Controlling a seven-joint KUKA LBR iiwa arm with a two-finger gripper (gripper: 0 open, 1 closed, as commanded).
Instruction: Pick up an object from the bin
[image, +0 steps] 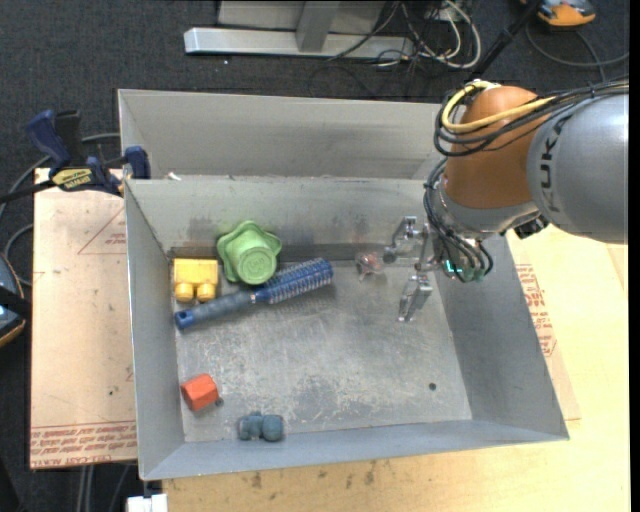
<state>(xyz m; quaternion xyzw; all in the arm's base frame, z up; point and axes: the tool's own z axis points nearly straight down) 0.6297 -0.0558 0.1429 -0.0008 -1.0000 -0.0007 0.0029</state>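
Bin: a grey metal bin (350, 375) with sloping walls, seen from above.
Arm: enters from the right, with an orange cover (490, 150) and looped cables at the wrist, above the bin's far right corner.
Gripper: the gripper (409, 270) hangs over the right part of the floor, near the right wall.
Fingers: apart, with nothing between them.
Nearest thing: one small pinkish thing (367, 263) lies on the floor just left of the gripper, apart from the fingers.
Open room: the middle and the near right of the floor are bare; everything else sits along the left and far sides.
Far left group: one green flower-shaped cup (248, 253), one yellow block (195, 279) and one blue brush (255, 290), close together; the brush lies slantwise, touching the cup.
Near left corner: one red cube (200, 391) by the left wall and one blue-grey lump (261, 427) at the near wall.
Count: six loose things in all.
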